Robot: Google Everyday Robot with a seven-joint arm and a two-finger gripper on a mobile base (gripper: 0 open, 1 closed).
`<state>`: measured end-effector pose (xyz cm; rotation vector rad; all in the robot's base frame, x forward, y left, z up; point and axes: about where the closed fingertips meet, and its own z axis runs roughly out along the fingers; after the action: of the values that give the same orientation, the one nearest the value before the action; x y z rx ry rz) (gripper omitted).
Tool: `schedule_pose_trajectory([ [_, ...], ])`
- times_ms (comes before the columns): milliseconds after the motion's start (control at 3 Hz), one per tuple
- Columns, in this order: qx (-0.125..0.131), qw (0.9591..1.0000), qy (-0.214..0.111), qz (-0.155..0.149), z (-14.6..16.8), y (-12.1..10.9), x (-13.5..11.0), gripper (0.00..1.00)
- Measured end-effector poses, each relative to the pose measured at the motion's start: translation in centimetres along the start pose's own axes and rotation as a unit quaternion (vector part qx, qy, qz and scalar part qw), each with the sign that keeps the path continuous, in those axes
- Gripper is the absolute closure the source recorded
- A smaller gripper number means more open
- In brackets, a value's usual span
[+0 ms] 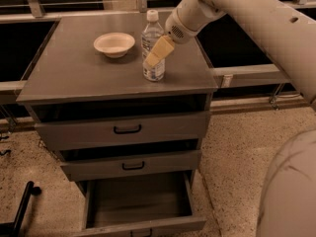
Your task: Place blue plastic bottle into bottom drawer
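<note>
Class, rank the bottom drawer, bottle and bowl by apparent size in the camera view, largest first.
1. Bottom drawer: largest by far, though nearness to the camera may add to it.
2. Bottle: taller than the bowl is wide.
3. Bowl: close behind the bottle.
The gripper is at the bottle, partly covering it.

Speckled terrazzo floor [237, 147], dim warm light. A grey three-drawer cabinet [74, 78] stands before dark windows [19, 38] and a pale metal rail [247, 73] — the gripper [154, 57] is low over the cabinet's top.
</note>
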<state>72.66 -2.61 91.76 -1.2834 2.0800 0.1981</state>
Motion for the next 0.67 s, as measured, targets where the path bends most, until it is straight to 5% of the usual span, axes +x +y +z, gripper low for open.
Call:
schedule_pose_trajectory([
  [667, -0.007, 0.9999, -0.01, 0.009, 1.04, 0.24, -1.38, 0.0],
])
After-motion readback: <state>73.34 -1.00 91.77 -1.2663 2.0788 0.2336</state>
